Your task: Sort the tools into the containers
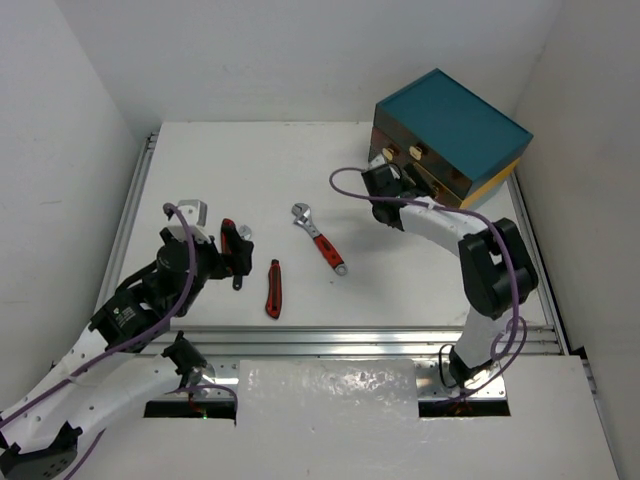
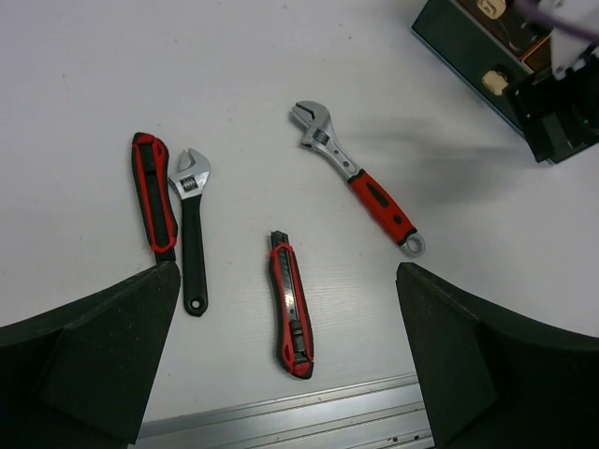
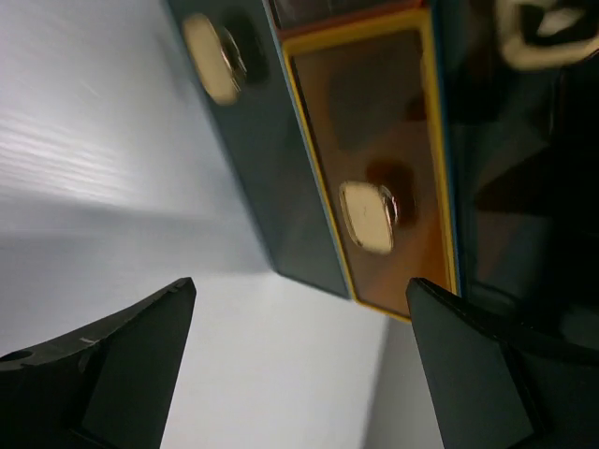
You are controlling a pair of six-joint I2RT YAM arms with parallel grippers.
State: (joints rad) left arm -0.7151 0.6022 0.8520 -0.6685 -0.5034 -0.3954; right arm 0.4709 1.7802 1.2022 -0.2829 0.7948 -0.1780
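A red-handled adjustable wrench (image 1: pixel 320 240) (image 2: pixel 360 178) lies mid-table. A red and black utility knife (image 1: pixel 273 288) (image 2: pixel 292 304) lies near the front rail. A black adjustable wrench (image 2: pixel 192 229) and a red and black handled tool (image 2: pixel 153 192) lie side by side at the left. My left gripper (image 1: pixel 238 258) (image 2: pixel 285 374) is open and empty, hovering over these tools. The teal-topped chest (image 1: pixel 450 125) stands at the back right. My right gripper (image 1: pixel 385 200) (image 3: pixel 299 374) is open and empty, close in front of the orange drawer (image 3: pixel 374 140) and its cream knob (image 3: pixel 367 217).
A smoky drawer with a second cream knob (image 3: pixel 213 58) sits beside the orange one. An aluminium rail (image 1: pixel 350 335) (image 2: pixel 299 416) runs along the table's front edge. White walls close in the left, back and right sides.
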